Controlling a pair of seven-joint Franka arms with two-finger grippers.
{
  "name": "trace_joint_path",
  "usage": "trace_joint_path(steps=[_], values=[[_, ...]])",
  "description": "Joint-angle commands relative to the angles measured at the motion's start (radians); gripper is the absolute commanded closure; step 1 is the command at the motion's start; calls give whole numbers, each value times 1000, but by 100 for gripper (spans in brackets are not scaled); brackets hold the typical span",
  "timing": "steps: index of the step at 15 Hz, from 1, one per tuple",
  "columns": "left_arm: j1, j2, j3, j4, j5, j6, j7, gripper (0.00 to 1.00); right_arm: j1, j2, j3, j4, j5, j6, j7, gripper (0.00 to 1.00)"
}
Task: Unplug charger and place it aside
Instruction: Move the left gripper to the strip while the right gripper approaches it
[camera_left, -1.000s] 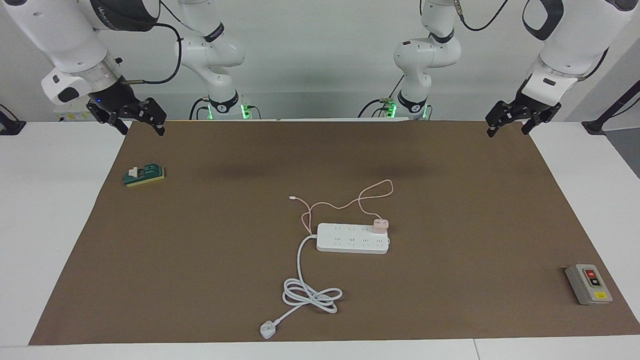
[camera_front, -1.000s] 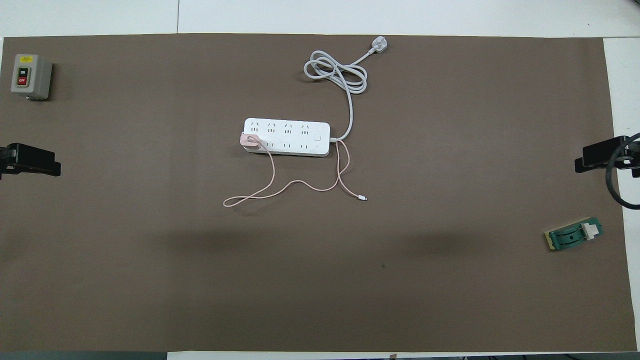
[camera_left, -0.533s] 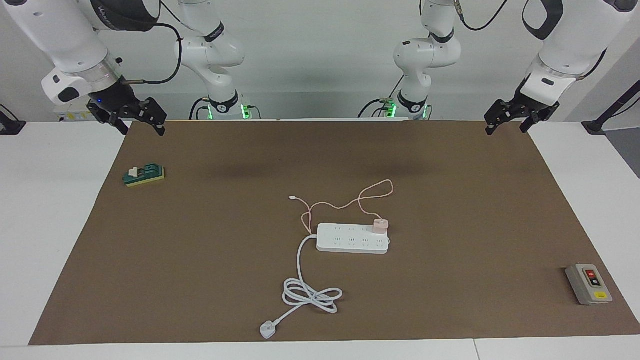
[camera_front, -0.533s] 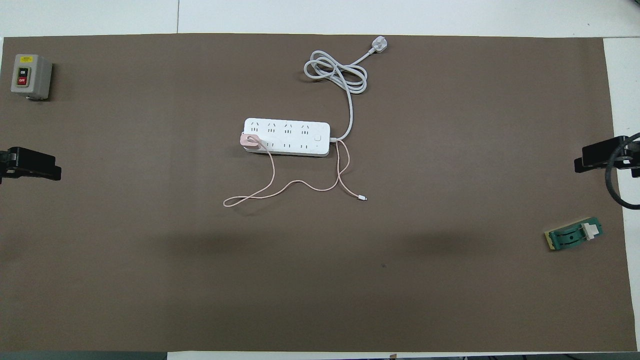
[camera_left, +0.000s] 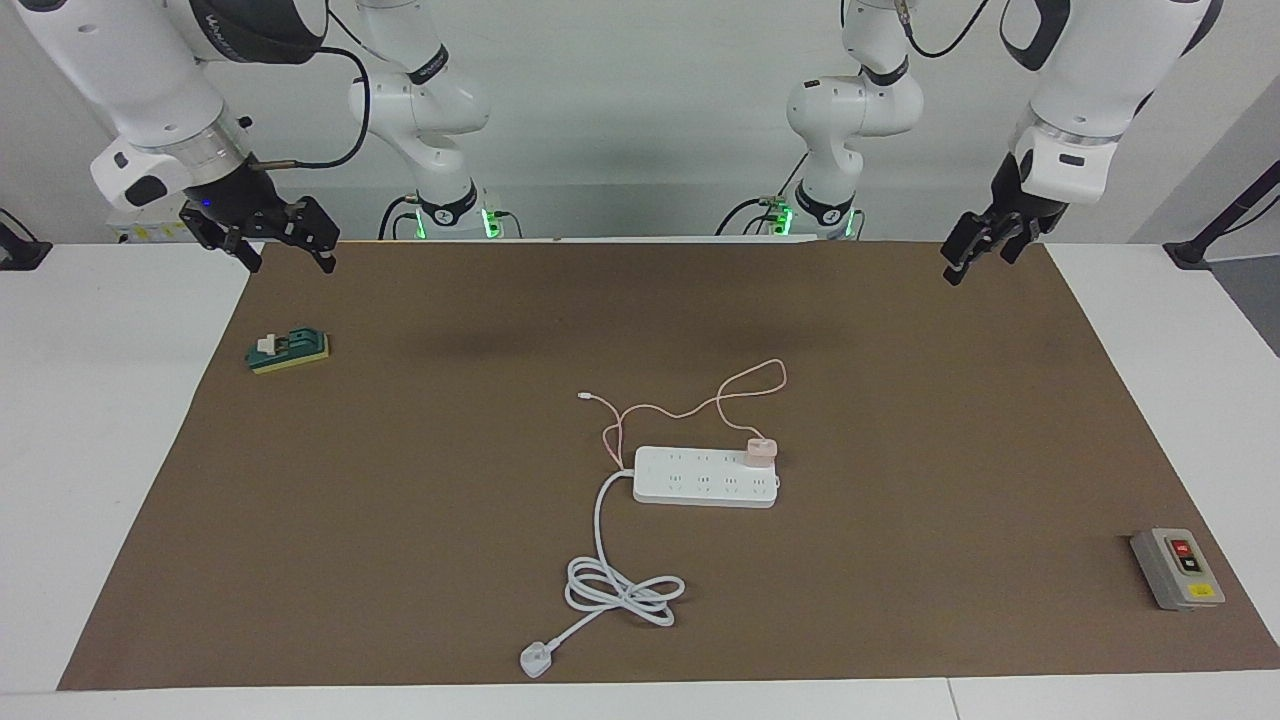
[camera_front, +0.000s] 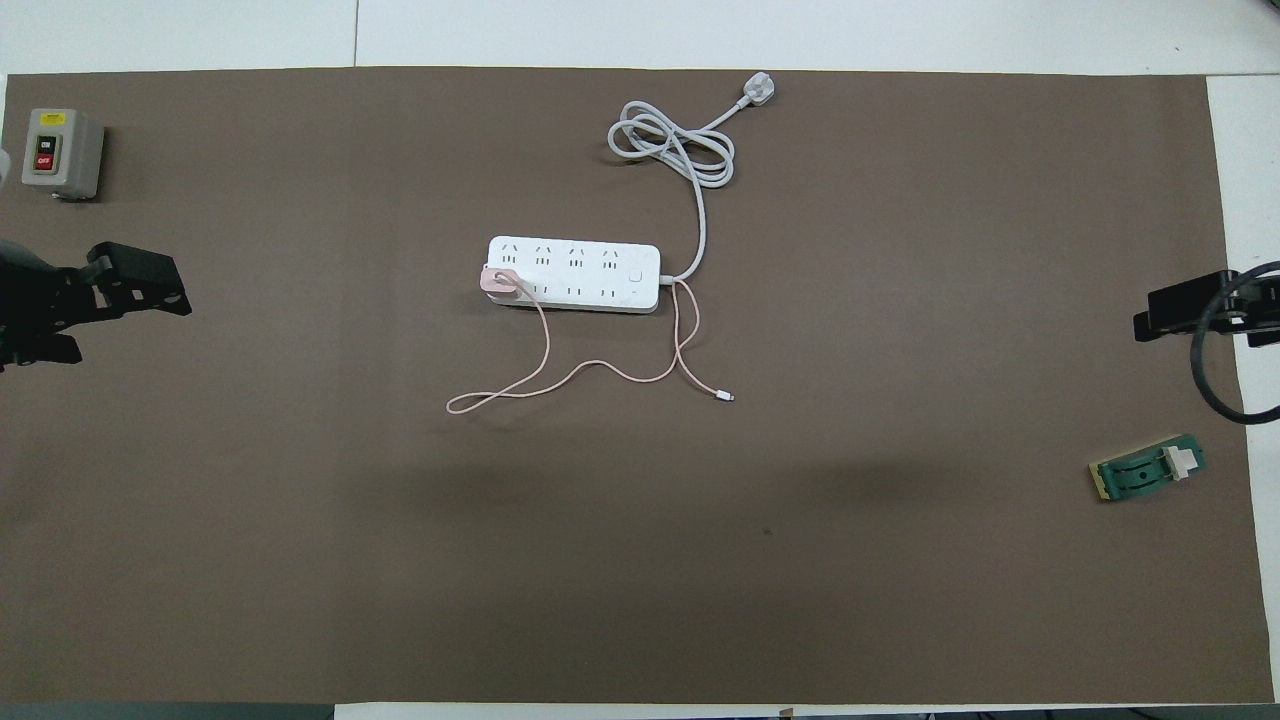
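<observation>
The charger (camera_left: 761, 450) (camera_front: 498, 281), a small pale pink cube, sits plugged into the white power strip (camera_left: 705, 477) (camera_front: 575, 273) at the strip's end toward the left arm's side. Its thin pink cable (camera_left: 750, 385) (camera_front: 560, 380) loops over the mat on the robots' side of the strip. My left gripper (camera_left: 975, 258) (camera_front: 140, 300) hangs open and empty over the mat's edge at the left arm's end. Over the mat's other end, my right gripper (camera_left: 288, 250) (camera_front: 1150, 318) is open too, holding nothing. Both are well away from the charger.
The strip's thick white cord (camera_left: 620, 590) (camera_front: 670, 145) coils away from the robots and ends in a white plug (camera_left: 535, 660) (camera_front: 757, 92). A grey switch box (camera_left: 1178, 568) (camera_front: 60, 152) sits at the left arm's end. A green block (camera_left: 290, 350) (camera_front: 1148, 472) lies below the right gripper.
My left gripper has swung in over the mat toward the middle and turned at the wrist. The right gripper has shifted slightly inward. The charger and strip have not moved.
</observation>
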Motion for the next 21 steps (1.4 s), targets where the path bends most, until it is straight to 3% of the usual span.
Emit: trace_joint_path(steps=[1,5,10,12,14,19,21], values=[[-42,12,10,-33,-4,70,-217,0,-3,-23,24,-64,3,76,-111,0],[-84,79,10,-5,-4,137,-582,0,-6,-21,43,-136,77,193,-324,0],[-172,346,16,244,5,63,-892,0,-11,0,58,-277,267,432,-727,0],[-186,412,14,337,5,28,-972,0,-12,14,76,-323,360,495,-909,0],[-240,480,20,381,10,28,-1035,0,-46,48,153,-334,449,553,-1096,0],[-321,595,19,386,17,103,-1182,0,-72,144,253,-369,719,734,-1379,0],[-334,593,16,337,14,236,-1248,0,-86,180,300,-374,804,800,-1461,0]])
